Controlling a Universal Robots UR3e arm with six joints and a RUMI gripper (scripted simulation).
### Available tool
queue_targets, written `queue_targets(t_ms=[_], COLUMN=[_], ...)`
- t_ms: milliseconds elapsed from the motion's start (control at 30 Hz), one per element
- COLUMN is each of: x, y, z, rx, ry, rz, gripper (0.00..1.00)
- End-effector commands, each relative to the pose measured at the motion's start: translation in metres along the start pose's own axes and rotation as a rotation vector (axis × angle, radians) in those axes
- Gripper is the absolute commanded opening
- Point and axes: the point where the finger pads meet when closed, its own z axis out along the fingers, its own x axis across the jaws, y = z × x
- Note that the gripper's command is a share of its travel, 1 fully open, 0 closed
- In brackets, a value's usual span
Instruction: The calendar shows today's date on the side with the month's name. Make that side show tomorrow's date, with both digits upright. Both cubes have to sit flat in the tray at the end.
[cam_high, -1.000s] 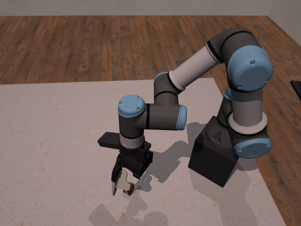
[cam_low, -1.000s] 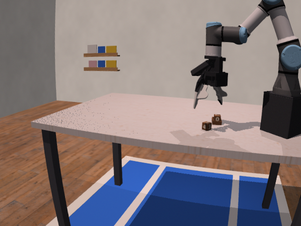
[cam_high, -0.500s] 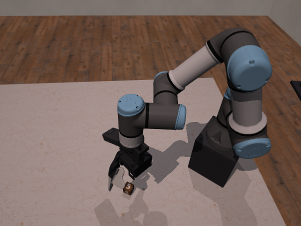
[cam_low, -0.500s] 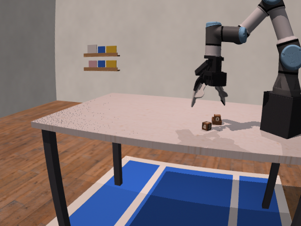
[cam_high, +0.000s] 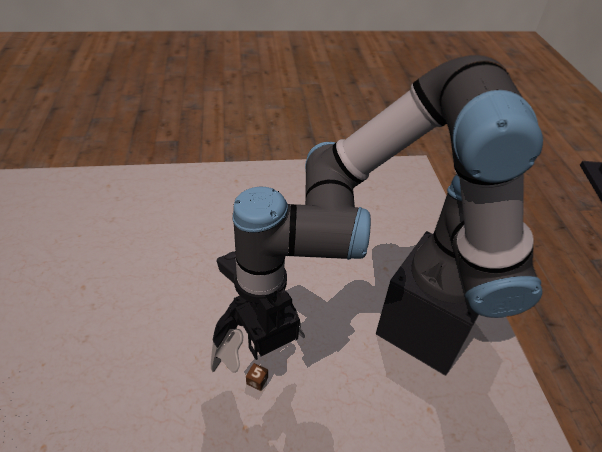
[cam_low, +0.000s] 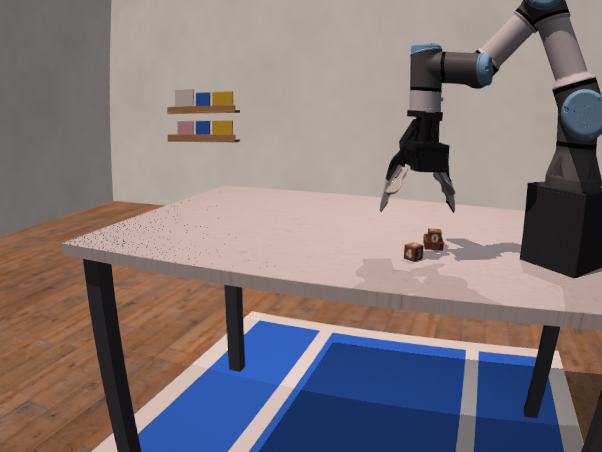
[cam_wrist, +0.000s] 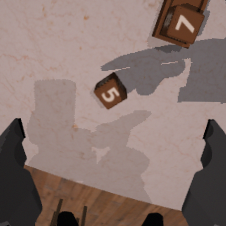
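A loose brown cube (cam_high: 256, 376) (cam_low: 413, 252) (cam_wrist: 110, 91) lies flat on the table outside the tray. Its top shows a 5; in the exterior view one side shows a 4, and the digit on the side beside it is unclear. A second cube (cam_low: 435, 236) (cam_wrist: 185, 24) is in the brown tray (cam_low: 434, 247) (cam_wrist: 162, 36), with a 7 on top and a 0 on a side. The tray runs out of the wrist view and is hidden in the top view. My gripper (cam_low: 418, 210) (cam_wrist: 113, 120) is wide open and empty, high above the cubes.
The table (cam_high: 125, 300) (cam_low: 300, 230) carries the arm's black base block (cam_high: 425, 330) (cam_low: 555, 230), right of the tray. The table's front edge shows low in the wrist view. Shelves with coloured boxes hang on the far wall.
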Motion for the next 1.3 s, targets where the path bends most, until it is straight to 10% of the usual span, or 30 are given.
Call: queue_targets(t_ms=[0,1267], x=[0.0009,0.0057], y=[-0.0016,-0.0024], z=[-0.001,-0.0029], rx=[0.007,0.007], ry=[0.004,0.002], rz=[0.174,0.743], gripper=[1.0,1.0])
